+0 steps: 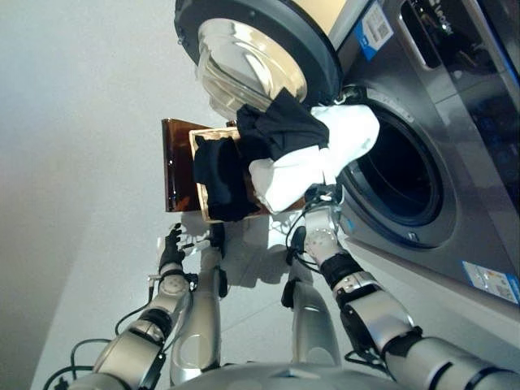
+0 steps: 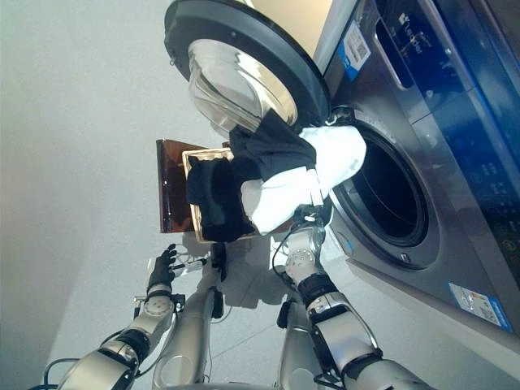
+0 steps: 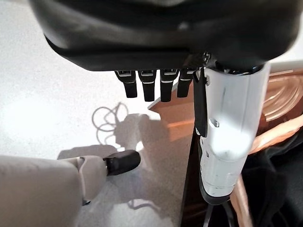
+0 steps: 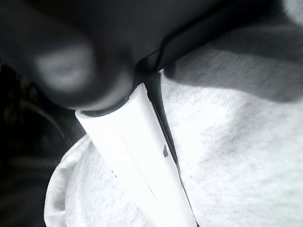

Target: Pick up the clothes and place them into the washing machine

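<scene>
My right hand (image 1: 319,201) holds up a white garment (image 1: 313,166) with a black garment (image 1: 280,126) draped over it, just in front of the washing machine's round opening (image 1: 402,175). In the right wrist view its white-covered thumb (image 4: 137,156) presses into the white garment (image 4: 236,156). More black clothing (image 1: 221,179) lies in the wicker basket (image 1: 197,138) on the dark brown box (image 1: 175,162). My left hand (image 1: 172,246) is open and empty, low beside the box; its fingers (image 3: 149,85) are straight.
The machine's door (image 1: 252,57) stands wide open above the basket, its glass bowl facing the clothes. The grey machine front (image 1: 455,122) runs along the right. Pale floor (image 1: 81,162) lies to the left of the box.
</scene>
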Motion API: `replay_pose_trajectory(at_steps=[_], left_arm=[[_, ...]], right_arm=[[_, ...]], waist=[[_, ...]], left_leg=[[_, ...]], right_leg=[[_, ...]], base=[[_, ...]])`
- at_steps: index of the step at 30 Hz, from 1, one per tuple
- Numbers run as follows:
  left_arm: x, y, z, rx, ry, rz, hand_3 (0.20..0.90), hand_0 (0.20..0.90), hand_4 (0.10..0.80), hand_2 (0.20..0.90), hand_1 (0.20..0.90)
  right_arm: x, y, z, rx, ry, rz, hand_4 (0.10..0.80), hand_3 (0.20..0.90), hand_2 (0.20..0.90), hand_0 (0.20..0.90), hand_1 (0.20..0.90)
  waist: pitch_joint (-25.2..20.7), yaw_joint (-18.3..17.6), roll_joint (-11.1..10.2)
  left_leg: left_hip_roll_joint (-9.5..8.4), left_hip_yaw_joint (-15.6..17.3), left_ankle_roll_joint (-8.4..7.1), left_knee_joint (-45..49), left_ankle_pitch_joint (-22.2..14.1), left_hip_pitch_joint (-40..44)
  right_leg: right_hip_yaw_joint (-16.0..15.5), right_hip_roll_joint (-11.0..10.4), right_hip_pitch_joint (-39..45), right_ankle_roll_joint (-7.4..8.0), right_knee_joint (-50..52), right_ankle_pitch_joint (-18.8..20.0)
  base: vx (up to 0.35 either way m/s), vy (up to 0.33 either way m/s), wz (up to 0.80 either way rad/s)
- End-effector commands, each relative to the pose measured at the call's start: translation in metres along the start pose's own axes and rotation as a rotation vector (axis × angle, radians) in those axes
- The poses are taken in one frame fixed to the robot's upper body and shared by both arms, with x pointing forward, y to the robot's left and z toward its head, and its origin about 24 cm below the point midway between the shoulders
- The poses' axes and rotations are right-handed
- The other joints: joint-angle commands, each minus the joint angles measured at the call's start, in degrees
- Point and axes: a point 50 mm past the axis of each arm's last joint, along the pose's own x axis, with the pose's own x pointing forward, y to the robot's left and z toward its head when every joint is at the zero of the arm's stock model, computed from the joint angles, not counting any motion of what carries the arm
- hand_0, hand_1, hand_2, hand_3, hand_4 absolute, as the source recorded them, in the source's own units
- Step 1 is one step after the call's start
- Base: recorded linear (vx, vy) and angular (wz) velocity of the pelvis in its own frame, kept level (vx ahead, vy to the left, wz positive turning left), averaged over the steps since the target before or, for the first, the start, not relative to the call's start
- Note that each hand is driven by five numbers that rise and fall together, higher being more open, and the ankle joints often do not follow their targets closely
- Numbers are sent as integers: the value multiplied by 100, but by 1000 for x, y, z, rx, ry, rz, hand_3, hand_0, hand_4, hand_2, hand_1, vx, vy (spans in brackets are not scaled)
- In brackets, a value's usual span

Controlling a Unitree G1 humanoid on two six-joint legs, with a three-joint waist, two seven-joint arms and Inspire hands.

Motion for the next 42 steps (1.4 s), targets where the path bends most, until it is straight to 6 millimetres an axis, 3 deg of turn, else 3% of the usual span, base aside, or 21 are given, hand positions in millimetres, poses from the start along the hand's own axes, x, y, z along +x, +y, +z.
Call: replay_pose_trajectory(at_steps=[1, 11, 20, 25, 26, 28, 29, 30, 32, 33, 36, 37, 40, 42], left_arm=[[-7, -7, -14, -11, 44, -1, 900, 900, 800, 900, 900], [-10, -11, -18, -38, 65, -14, 900, 900, 800, 900, 900], [-11, -11, -20, -39, 69, -28, 900, 900, 800, 900, 900], [-12, -10, -23, -37, 56, -50, 900, 900, 800, 900, 900], [-12, -10, -22, -37, 54, -51, 900, 900, 800, 900, 900], [-12, -7, -24, -23, 49, -55, 900, 900, 800, 900, 900], [-12, -7, -24, -23, 49, -56, 900, 900, 800, 900, 900], [-12, -6, -26, -15, 47, -63, 900, 900, 800, 900, 900], [-13, -6, -26, -11, 46, -67, 900, 900, 800, 900, 900], [-14, -7, -27, -8, 40, -80, 900, 900, 800, 900, 900], [-15, -6, -29, 2, 38, -93, 900, 900, 800, 900, 900], [-15, -8, -28, 0, 35, -96, 900, 900, 800, 900, 900], [-16, -8, -29, 14, 24, -114, 900, 900, 800, 900, 900], [-16, -9, -29, 19, 22, -121, 900, 900, 800, 900, 900]], right_arm=[[-2, 35, 21, 155, -139, 162, 300, 200, 200, 200, 200], [8, 9, 33, 310, -192, -1, 300, 200, 200, 200, 200], [22, -16, 69, 399, -314, -174, 300, 200, 200, 200, 200], [33, -13, 122, 412, -447, -220, 300, 200, 200, 200, 200], [34, -12, 124, 412, -449, -219, 300, 200, 200, 200, 200], [36, -1, 160, 404, -532, -211, 300, 200, 200, 200, 200], [36, -1, 160, 403, -532, -212, 300, 200, 200, 200, 200], [36, 8, 181, 395, -580, -199, 300, 200, 200, 200, 200], [35, 12, 193, 383, -605, -197, 300, 200, 200, 200, 200], [33, 22, 214, 384, -653, -180, 300, 200, 200, 200, 200], [27, 35, 246, 375, -725, -168, 300, 200, 200, 200, 200], [27, 36, 248, 374, -728, -167, 300, 200, 200, 200, 200], [16, 54, 288, 319, -809, -135, 300, 200, 200, 200, 200], [13, 58, 297, 315, -830, -127, 300, 200, 200, 200, 200]], waist=[[-253, 60, 344], [-268, 28, 398], [-279, 15, 508], [-244, 48, 649], [-236, 50, 650], [-195, 95, 737], [-199, 101, 743], [-177, 130, 804], [-166, 149, 853], [-133, 178, 929], [-131, 234, 1033], [-127, 241, 1052], [-112, 299, 1202], [-122, 316, 1244]], left_leg=[[-43, -262, -215, -1123, 188, 612], [-32, -254, -211, -1112, 158, 613], [-53, -257, -213, -1116, 135, 591], [-99, -266, -208, -1116, 143, 532], [-106, -265, -202, -1125, 185, 514], [-138, -264, -206, -1126, 205, 471], [-131, -266, -211, -1117, 163, 484], [-144, -268, -215, -1121, 167, 457], [-153, -269, -216, -1122, 183, 428], [-184, -260, -212, -1137, 245, 370], [-195, -253, -232, -1138, 219, 335], [-192, -254, -231, -1137, 220, 325], [-244, -246, -233, -1156, 279, 244], [-242, -241, -241, -1152, 243, 233]], right_leg=[[10, 46, 411, 206, 86, -92], [44, 54, 391, 202, 88, -115], [67, 47, 352, 212, 84, -132], [81, 21, 283, 231, 101, -134], [82, 15, 263, 225, 100, -105], [101, 0, 225, 233, 99, -107], [101, 6, 240, 239, 101, -136], [107, -9, 208, 242, 99, -135], [116, -14, 173, 242, 104, -129], [128, -35, 108, 243, 101, -95], [126, -59, 65, 260, 112, -123], [126, -57, 52, 260, 118, -123], [154, -89, -69, 268, 149, -90], [164, -93, -88, 278, 163, -123]], base=[[-5, 2, -12], [-3, 2, -6], [0, 4, -3], [-3, 1, 1], [-15, 5, 3], [-12, -4, 2], [-20, -8, 9], [-3, -2, 6], [-34, 4, 3], [0, 0, 0], [-14, 1, 1], [0, 0, 0], [-23, 1, -2], [7, 2, 2]])
